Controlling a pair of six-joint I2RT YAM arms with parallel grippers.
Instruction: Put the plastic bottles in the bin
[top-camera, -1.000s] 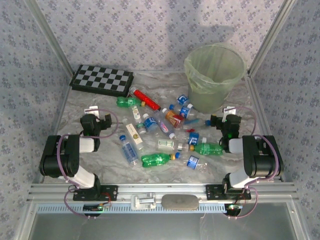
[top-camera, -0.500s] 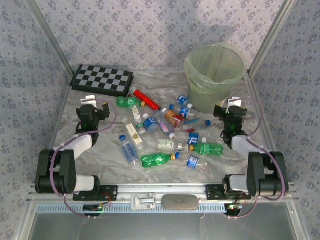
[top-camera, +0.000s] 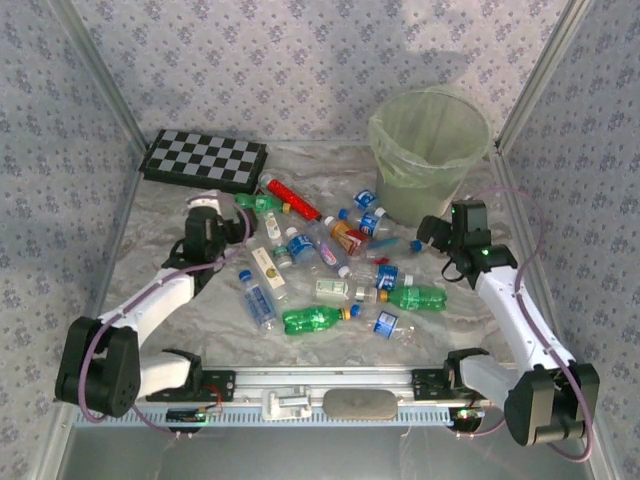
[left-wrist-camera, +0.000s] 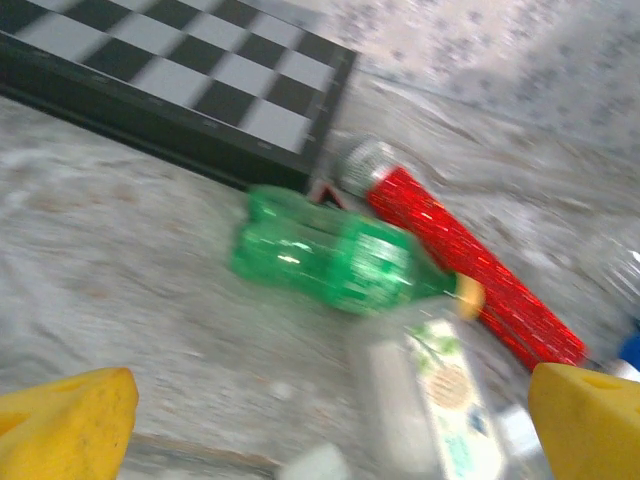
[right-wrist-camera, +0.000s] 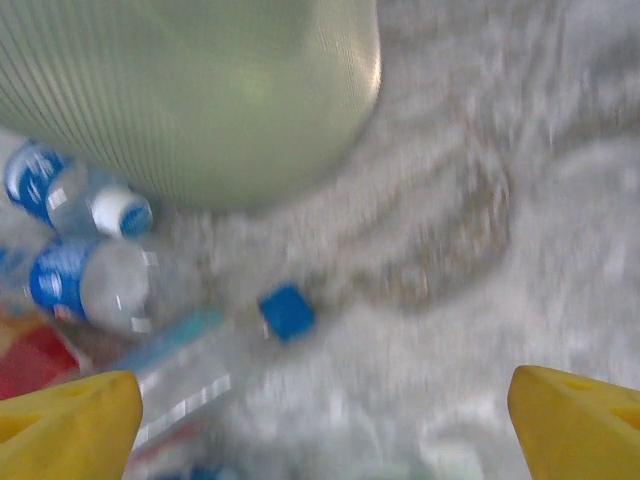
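Top external view: a checkerboard (top-camera: 205, 160) lies flat in the far left corner of the tabletop (top-camera: 145, 225). Just on its near side hangs the left gripper (top-camera: 208, 215), over the left part of the tabletop. In the left wrist view its two yellow fingertips sit at the bottom corners, spread wide, with nothing held between them. Ahead of them a green bottle (left-wrist-camera: 335, 258) lies on its side just beside the checkerboard's near edge. A red stick (left-wrist-camera: 455, 250) lies just beside its cap end, slanting toward the right. A white-labelled bottle (left-wrist-camera: 440, 400) lies nearer the fingers, blurred.

The plastic bottles (top-camera: 330, 270) lie scattered on their sides over the middle of the tabletop, outside the bin. Most are clear with blue labels and caps, and there is an orange-labelled bottle (top-camera: 348, 237). A large green bottle (top-camera: 318, 319) lies toward the near edge, with a second green bottle (top-camera: 415, 298) to its right. The bin (top-camera: 420, 190) stands upright in the far right corner, a thin liner folded over its rim, and two blue-capped bottles lie at its foot on the left side.

The right gripper (top-camera: 437, 232) hangs near the right edge, just on the near side of the bin. In the right wrist view its yellow fingertips are likewise far apart and grip nothing; beyond them are bare tabletop, a blue cap (right-wrist-camera: 287, 311) and the bin's pale green wall
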